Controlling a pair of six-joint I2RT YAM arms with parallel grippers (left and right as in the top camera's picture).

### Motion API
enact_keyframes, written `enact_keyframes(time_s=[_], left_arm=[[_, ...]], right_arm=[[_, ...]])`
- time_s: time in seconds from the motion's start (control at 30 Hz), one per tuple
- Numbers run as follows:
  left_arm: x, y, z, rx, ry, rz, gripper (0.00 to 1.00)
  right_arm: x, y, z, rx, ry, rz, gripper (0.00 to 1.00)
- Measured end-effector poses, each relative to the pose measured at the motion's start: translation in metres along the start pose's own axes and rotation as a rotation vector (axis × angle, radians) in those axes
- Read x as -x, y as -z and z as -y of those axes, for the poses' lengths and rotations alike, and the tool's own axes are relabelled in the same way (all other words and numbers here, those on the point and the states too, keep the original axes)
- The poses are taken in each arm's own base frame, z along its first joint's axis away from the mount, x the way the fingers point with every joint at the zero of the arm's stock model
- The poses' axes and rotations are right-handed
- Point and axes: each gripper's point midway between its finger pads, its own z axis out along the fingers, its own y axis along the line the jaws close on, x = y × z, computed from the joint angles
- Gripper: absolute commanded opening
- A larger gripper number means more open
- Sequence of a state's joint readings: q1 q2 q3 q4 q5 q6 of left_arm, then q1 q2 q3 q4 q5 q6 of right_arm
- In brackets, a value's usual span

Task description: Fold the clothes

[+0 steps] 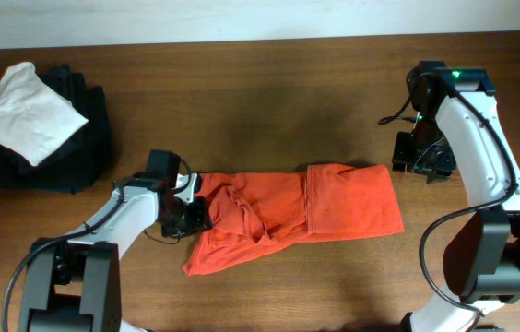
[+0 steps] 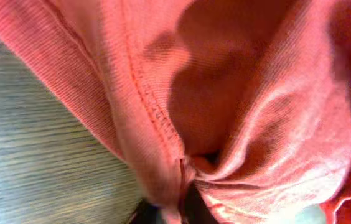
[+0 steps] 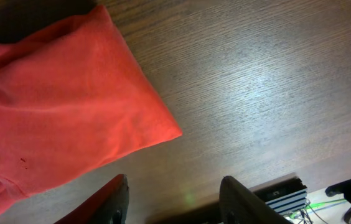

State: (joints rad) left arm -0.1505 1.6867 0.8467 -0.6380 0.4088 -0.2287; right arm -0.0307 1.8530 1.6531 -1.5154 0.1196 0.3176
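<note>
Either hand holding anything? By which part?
Left hand grips the orange garment by a bunched seam at its left end. Right hand is open and holds nothing, beside the garment's corner.

A wood-grain table (image 3: 256, 74) stretches ahead of the fingers (image 3: 116, 199) of the right gripper (image 3: 174, 190). Beside one finger, past the table's edge, sits a black ridged box (image 3: 284, 194) with green wires (image 3: 325, 202).
</note>
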Motion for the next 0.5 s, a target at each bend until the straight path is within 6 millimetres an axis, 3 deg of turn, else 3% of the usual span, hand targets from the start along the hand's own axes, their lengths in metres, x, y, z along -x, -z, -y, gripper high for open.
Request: enact_keyframes(time_s=[0.13,0.23,0.37,0.5], left_arm=[[0.004,0.0,-0.003,0.016,0.0,0.018,0.0],[0.013,0.01,-0.019,0.06,0.044,0.04,0.0],[0.048,0.063,-0.066,0.171,0.192,0.125,0.0],[0.077,0.114,-0.09,0.235,0.265,0.217,0.0]], right_arm=[[0.0,0.0,0.001,-0.004,0.003,-0.001,0.51],[0.0,0.0,0.003,-0.019,0.007,0.003,0.52],[0.001,0.0,0.006,-0.034,0.01,0.008,0.52],[0.001,0.0,0.007,-0.041,0.014,0.009,0.52]])
